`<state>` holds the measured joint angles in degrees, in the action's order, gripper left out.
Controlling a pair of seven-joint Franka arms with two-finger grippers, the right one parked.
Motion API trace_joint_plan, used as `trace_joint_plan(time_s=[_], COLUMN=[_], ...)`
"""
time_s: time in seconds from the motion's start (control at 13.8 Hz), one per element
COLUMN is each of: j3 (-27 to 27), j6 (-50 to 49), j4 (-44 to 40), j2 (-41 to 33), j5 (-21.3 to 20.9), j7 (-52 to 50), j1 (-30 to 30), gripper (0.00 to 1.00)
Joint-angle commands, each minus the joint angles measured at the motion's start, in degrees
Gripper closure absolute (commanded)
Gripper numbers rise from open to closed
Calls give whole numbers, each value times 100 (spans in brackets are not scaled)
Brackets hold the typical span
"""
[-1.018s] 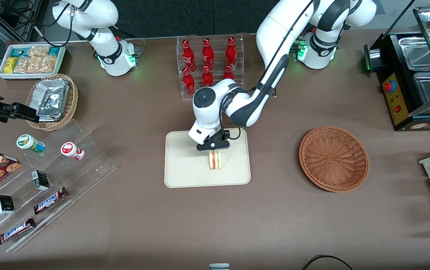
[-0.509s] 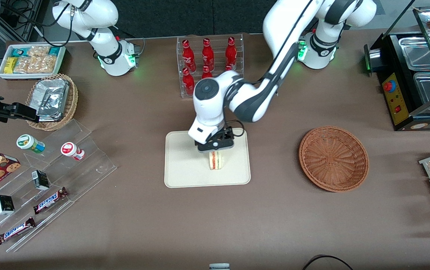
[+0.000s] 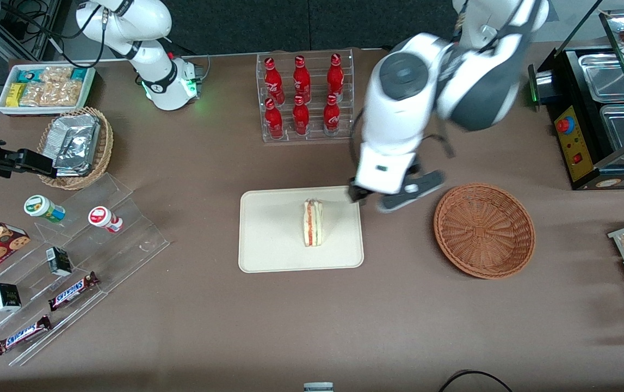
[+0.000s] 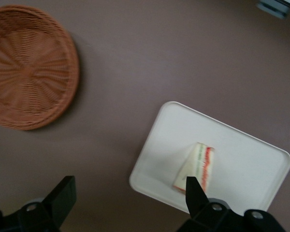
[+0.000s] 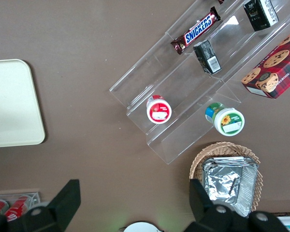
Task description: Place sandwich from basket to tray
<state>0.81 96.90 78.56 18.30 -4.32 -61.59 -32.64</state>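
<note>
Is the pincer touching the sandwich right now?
Apart. The front view shows the open pincer raised between the tray and the basket, with bare tray between it and the sandwich.

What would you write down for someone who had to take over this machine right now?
Gripper: open, holding nothing, raised above the table between tray and basket.
Sandwich: standing on its edge on the tray, free of the gripper.
Basket: nothing in it, toward the working arm's end of the table.
Done: sandwich is out of the basket and on the tray.
Left: probably nothing but parking the arm.
</note>
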Motion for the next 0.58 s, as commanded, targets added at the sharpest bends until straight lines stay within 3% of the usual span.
trace_joint_plan(time_s=[0.0,0.51], j3=[51,51], j6=[-469,-1885], j4=[265,536], j2=[-519,-1477], j5=[37,195], j7=[443,3614], j1=[450,2119], gripper=[0,0])
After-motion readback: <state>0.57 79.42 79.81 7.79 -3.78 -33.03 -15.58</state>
